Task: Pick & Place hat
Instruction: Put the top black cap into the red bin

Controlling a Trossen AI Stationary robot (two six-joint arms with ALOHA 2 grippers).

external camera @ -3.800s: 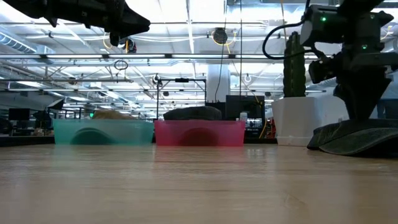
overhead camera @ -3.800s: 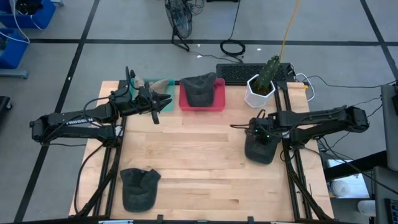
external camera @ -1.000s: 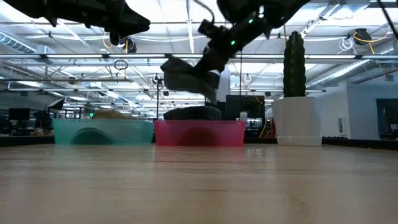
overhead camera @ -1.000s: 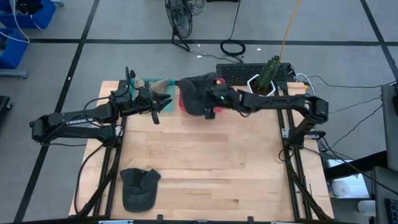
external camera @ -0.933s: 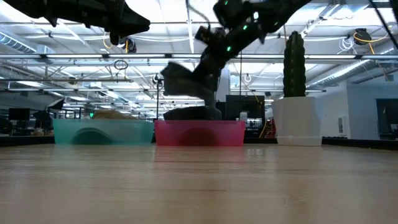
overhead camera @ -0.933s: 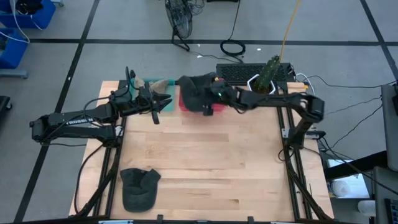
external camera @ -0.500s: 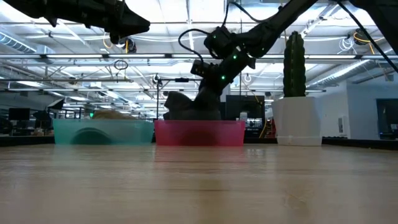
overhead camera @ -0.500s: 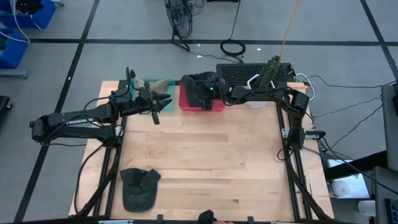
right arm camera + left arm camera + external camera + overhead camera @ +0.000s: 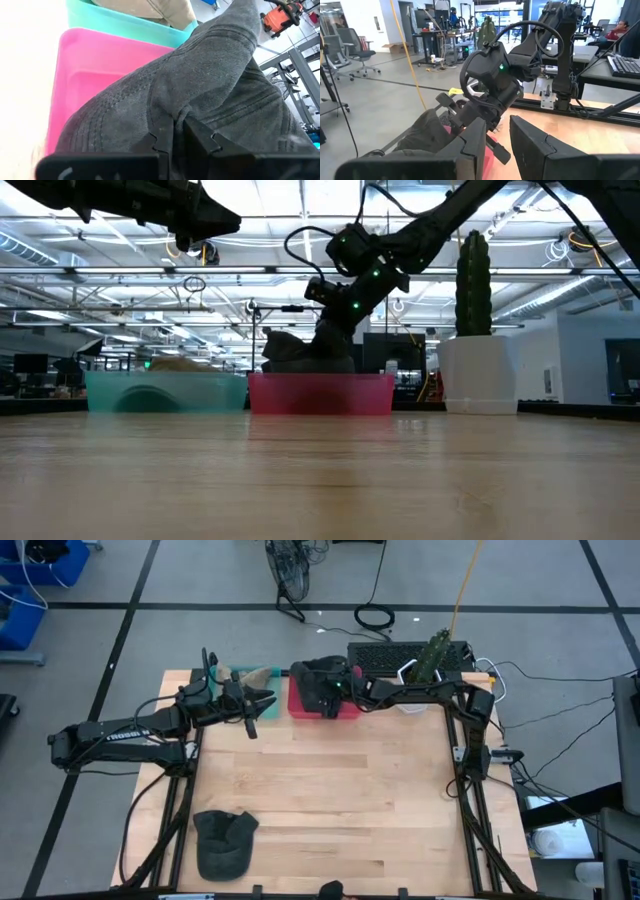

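A dark grey hat (image 9: 316,678) (image 9: 200,75) lies heaped in the pink bin (image 9: 350,710) (image 9: 320,393) at the table's far edge. My right gripper (image 9: 330,692) (image 9: 178,136) reaches into that bin from the right and is shut on the hat. My left gripper (image 9: 268,703) (image 9: 497,135) hangs open above the table just in front of the teal bin (image 9: 262,674), holding nothing. A second dark hat (image 9: 222,842) lies flat on the table near its front left corner. My right gripper pinches a raised fold of the hat's crown (image 9: 178,116) between its two fingertips. The fingers come slanting down from the table's right side. The hat rests in the pink bin, its cloth bunched up around the fingers and standing above the rim (image 9: 295,352).
The teal bin holds something tan (image 9: 150,7). A white pot with a cactus (image 9: 420,680) (image 9: 475,370) stands right of the pink bin, and a keyboard (image 9: 385,655) lies behind it. The bare wooden tabletop (image 9: 330,800) spreads over the middle and near side.
My right gripper has carried the hat toward the far edge and down. The hat hung clear above the pink bin a second ago. It now sits in the bin on the dark heap there.
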